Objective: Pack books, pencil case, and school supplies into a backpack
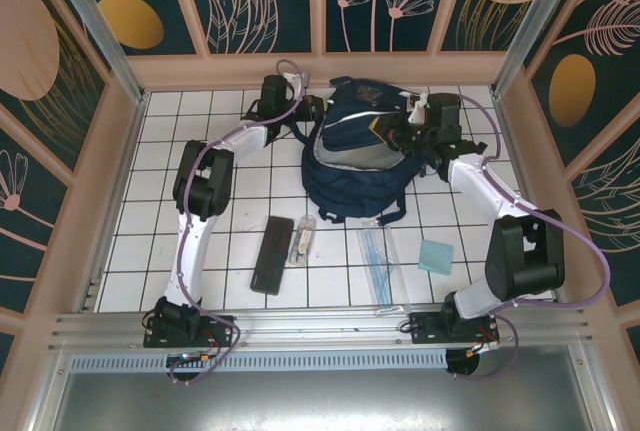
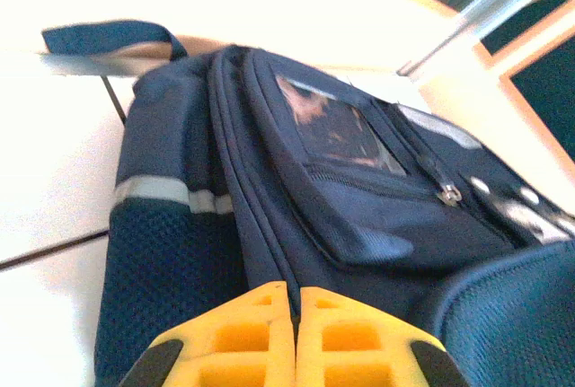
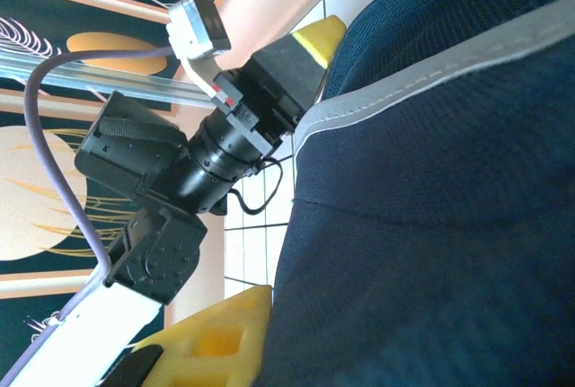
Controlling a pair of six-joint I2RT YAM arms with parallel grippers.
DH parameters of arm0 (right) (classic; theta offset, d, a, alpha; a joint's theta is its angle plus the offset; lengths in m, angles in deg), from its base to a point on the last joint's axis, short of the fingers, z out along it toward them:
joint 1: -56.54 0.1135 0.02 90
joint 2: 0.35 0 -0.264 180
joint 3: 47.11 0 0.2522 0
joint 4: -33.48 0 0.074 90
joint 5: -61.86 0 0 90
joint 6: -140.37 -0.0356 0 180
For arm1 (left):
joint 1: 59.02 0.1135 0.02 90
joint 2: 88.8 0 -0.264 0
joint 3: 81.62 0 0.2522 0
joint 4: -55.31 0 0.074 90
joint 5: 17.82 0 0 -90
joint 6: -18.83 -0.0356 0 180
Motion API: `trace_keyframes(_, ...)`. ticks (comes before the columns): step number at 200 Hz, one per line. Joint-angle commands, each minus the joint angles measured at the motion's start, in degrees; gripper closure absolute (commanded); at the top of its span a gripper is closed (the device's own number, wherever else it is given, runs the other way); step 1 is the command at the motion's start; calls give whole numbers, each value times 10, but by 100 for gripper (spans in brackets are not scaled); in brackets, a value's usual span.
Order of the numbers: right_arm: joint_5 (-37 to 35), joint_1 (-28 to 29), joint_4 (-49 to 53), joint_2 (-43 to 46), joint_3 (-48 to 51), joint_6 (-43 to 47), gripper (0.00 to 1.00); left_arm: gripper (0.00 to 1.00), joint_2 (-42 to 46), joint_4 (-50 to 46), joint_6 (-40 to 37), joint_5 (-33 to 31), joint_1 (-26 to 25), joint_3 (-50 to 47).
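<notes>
Tiled table [image 1: 165,126]: backpack [image 1: 350,166] between left jaws and right jaws, touching.

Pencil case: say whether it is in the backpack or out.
Out. The pencil case lies flat on the white tiles, on the near side of the backpack and apart from it.

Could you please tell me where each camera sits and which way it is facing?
Top external: above and behind, looking down on the tiled table, backpack, left arm and right arm.
Left wrist: along its shut left claw at the backpack's front pocket.
Right wrist: against the backpack's fabric; its own yellow finger, left arm beyond.
Shared: all three see the backpack.
</notes>
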Motion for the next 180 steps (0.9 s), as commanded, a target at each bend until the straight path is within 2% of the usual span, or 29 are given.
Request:
trace_keyframes(1, 131, 12, -30, 17, -40, 9, 100, 100, -40, -4, 16, -133, 32, 50)
trace_keyframes(14, 126, 12, -28, 12, -41, 11, 100, 100, -44, -19, 24, -140, 32, 62)
trace_keyframes(36, 117, 14, -30, 5, -42, 12, 100, 100, -31, -51, 27, -207, 34, 54)
trace_keyframes(47, 105, 14, -21, 2, -45, 21, 100, 99, -21, -73, 24, -209, 34, 56)
trace_keyframes(50, 102, 14, -17, 2, -46, 24, 100, 96, -17, -79, 25, -209, 35, 55)
trace_keyframes(58, 95, 14, -12, -1, -48, 29, 100, 74, -4, -96, 26, -210, 34, 51)
trace_keyframes(69, 96, 16, -13, -9, -50, 31, 100, 37, 23, -127, 21, -210, 34, 44)
trace_keyframes(94, 102, 24, -14, -38, -71, 35, 100, 2, 136, -122, -14, -181, 34, -69)
trace_keyframes(127, 114, 32, 3, -81, -128, 38, 100, 1, 314, -49, -90, -138, 6, -274)
trace_keyframes(155, 128, 34, 47, -123, -198, 54, 100, 1, 401, -53, -182, -189, -52, -353)
trace_keyframes(180, 141, 36, 124, -170, -273, 93, 100, 1, 459, -36, -221, -188, -78, -415)
